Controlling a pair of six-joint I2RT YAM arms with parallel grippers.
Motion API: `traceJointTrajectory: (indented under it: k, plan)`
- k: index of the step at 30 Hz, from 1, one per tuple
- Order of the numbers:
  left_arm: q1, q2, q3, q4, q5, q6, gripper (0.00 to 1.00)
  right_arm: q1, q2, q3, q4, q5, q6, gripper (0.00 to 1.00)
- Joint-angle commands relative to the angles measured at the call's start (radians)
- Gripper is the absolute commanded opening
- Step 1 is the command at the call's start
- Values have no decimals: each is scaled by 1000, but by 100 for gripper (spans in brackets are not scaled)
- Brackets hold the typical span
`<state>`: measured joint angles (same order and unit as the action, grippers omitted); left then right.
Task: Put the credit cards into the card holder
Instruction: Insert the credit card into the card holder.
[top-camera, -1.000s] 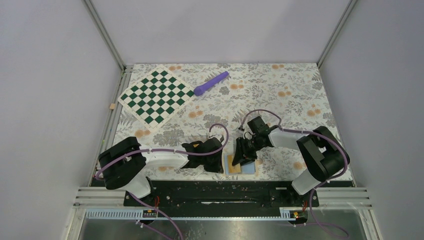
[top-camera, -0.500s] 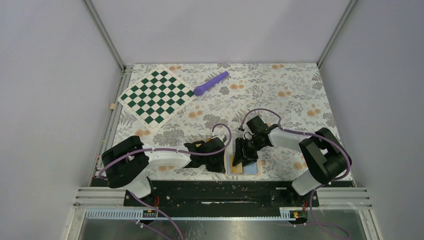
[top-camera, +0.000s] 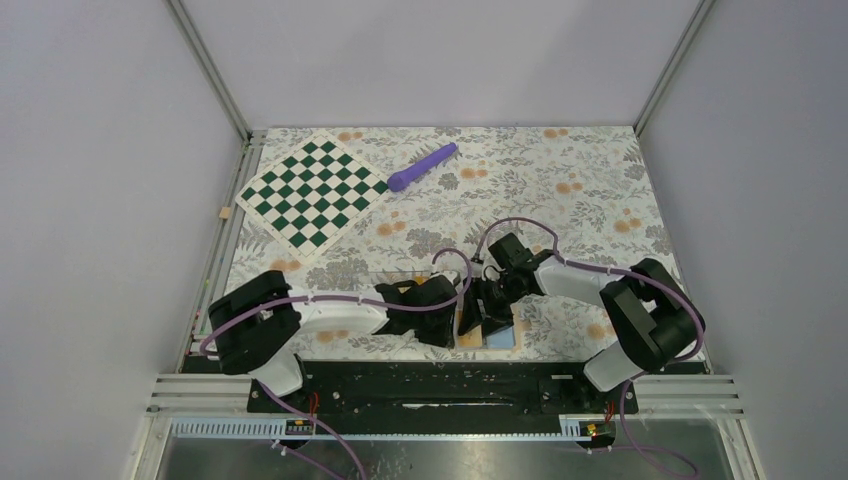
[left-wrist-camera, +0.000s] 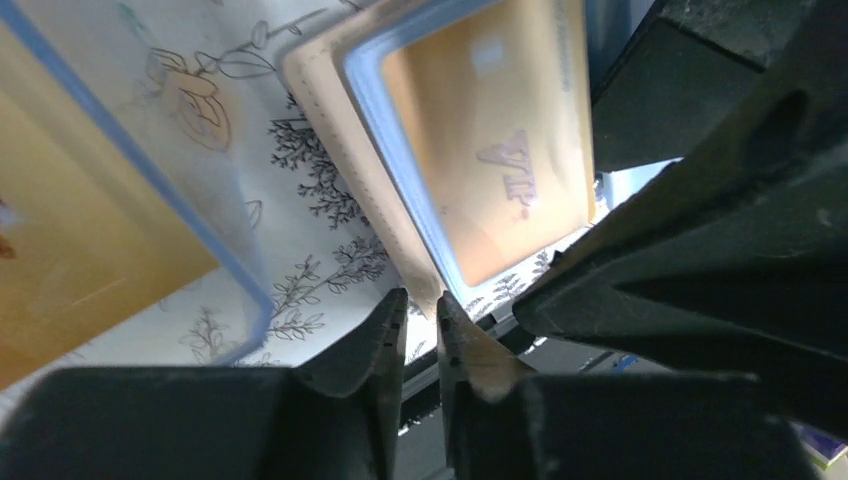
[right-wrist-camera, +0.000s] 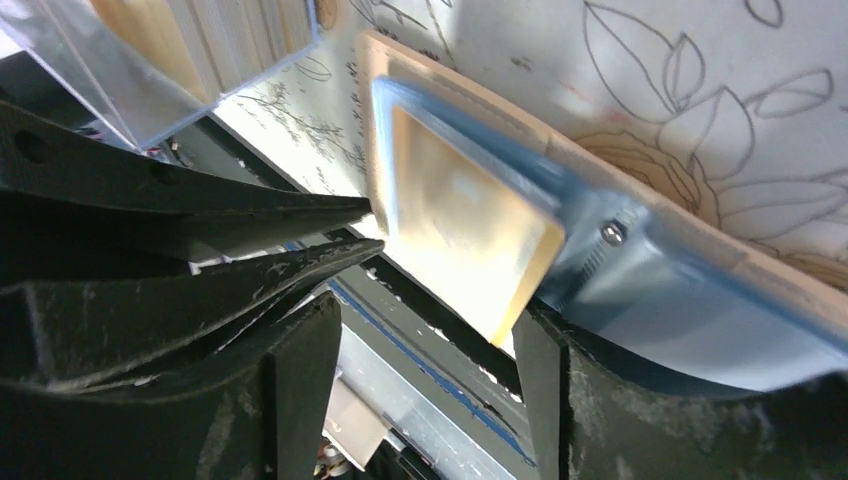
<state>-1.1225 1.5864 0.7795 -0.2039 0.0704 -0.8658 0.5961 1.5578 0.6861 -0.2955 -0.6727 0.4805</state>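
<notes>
My right gripper, jaws parted, straddles the credit card lying lengthwise into the card holder; whether my left gripper clamps anything, I cannot tell.

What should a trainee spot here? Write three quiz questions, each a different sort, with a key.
1. True or false: the orange card is tucked partly into the card holder.
2. The purple tool lies: A) beside the chequered mat; B) on the card holder; C) against the table's near edge.
3. Which gripper's jaws stand wide apart around the card's free end?
Key: 1 true; 2 A; 3 the right gripper.
</notes>
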Motion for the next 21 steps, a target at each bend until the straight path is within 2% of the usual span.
traceJointTrajectory:
  k: [1, 9, 16, 21]
  plan:
    - [-24, -56, 47, -41, -52, 21, 22, 19, -51, 48, -148, 117, -56, 72]
    - [-23, -189, 82, -166, -141, 41, 45, 18, -89, 92, -248, 194, -78, 80]
    - [24, -302, 44, -122, -111, 23, 53, 18, -109, 87, -235, 193, -63, 81]
    - [144, -457, -40, -58, -29, 14, 57, 19, -149, 127, -236, 187, -62, 81]
